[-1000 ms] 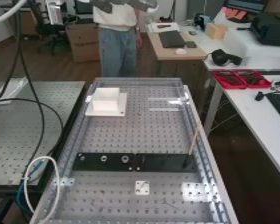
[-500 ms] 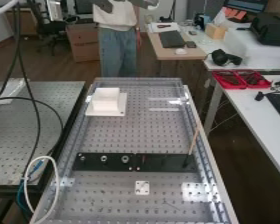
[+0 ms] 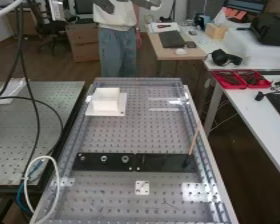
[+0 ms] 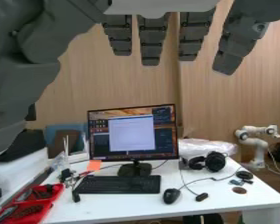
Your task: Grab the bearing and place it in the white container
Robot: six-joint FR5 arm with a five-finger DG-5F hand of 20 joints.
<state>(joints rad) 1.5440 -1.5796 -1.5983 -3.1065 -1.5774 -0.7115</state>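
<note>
At the top edge of the high view, dark grey parts of the hand point(image 3: 105, 6) show high above the far end of the bench. In the wrist view the hand point(image 4: 152, 37) is open, its fingers straight and apart with nothing between them. A ring-like bearing point(image 3: 125, 159) lies on the black plate point(image 3: 114, 167) across the bench, right of two smaller round metal parts. Farther back, near the bench's left rail, the white container point(image 3: 106, 99) stands on a white base. The hand is well away from both.
A thin stick point(image 3: 193, 142) leans upright at the black plate's right end. Metal rails point(image 3: 202, 145) edge the perforated bench. Cables point(image 3: 37, 100) hang at the left. A desk with a monitor point(image 4: 133, 132), keyboard and red trays point(image 4: 27, 205) shows in the wrist view.
The hand's grey parts at the top edge have shifted slightly up, and the white tube at the upper left has moved a little. The bearing and container have stayed put.
</note>
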